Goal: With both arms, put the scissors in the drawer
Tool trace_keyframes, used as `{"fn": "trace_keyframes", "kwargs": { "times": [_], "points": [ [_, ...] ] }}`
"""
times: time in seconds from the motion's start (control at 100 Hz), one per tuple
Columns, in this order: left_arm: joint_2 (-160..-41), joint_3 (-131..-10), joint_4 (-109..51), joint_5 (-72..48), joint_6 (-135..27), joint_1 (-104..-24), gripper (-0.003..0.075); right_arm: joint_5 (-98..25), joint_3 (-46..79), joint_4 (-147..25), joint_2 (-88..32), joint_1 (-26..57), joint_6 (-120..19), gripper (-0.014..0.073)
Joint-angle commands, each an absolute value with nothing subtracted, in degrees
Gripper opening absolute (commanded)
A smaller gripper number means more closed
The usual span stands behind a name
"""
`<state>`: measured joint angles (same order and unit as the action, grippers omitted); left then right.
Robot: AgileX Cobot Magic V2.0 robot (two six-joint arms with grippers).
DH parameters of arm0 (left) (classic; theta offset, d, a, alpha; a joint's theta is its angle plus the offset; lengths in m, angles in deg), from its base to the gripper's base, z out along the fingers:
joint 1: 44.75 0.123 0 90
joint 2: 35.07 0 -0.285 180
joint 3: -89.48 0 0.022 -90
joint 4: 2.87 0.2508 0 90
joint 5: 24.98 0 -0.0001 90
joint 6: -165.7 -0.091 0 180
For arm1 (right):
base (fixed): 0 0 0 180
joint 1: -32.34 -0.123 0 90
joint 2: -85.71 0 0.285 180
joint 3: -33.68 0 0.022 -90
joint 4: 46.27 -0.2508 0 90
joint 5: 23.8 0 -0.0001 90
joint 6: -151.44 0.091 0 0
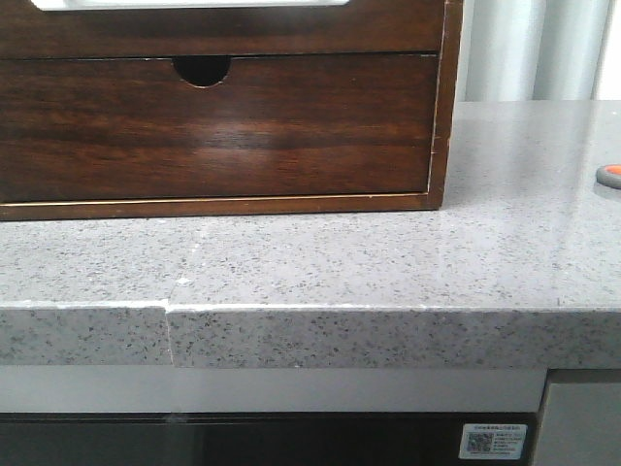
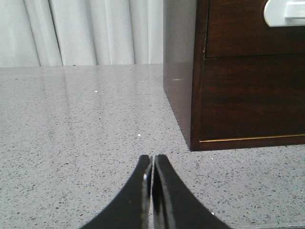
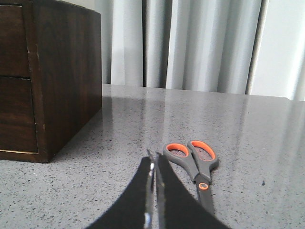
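At lower right of the front view we see a white QR label (image 1: 495, 442), its print too small to read. Both our left gripper (image 2: 152, 164) and right gripper (image 3: 155, 162) are pressed together, empty. The scissors (image 3: 194, 164) lie flat on the grey counter (image 1: 320, 267) at frame centre-right in the right wrist view. Farther back, the drawer (image 1: 194, 3) barely shows at the front view's top edge.

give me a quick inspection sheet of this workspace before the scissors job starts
surface: grey speckled countertop, seam near its front edge
scissors: flat on the countertop, closed, beside the cabinet, untouched
drawer: top one, appears shut; lower notched drawer shut
clutter: nothing seen
left gripper: shut, empty, low over the countertop
right gripper: shut, empty, just short of the scissors
cables: nothing seen
surroundings: pale curtain behind
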<state>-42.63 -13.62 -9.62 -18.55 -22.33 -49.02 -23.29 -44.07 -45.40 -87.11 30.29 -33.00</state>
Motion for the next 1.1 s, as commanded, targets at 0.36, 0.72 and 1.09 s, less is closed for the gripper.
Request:
{"fn": "trace_keyframes", "kwargs": {
  "times": [0.36, 0.72, 1.09],
  "points": [
    [-40.87, -11.54, -9.88, -23.19, -21.61, -48.94, -0.002, -18.99, -45.05, -45.41, -88.39, 30.51, -33.22, -0.0069],
    [-40.87, -11.54, -9.88, -23.59, -21.72, -48.94, -0.002, -18.99, -45.05, -45.41, -88.39, 30.51, -33.22, -0.0069],
    [-40.87, -13.65, -13.28, -26.94, -21.72, -48.94, -0.002, -19.35, -42.5, -52.9, -88.28, 30.51, -33.22, -0.0069]
  ]
}}
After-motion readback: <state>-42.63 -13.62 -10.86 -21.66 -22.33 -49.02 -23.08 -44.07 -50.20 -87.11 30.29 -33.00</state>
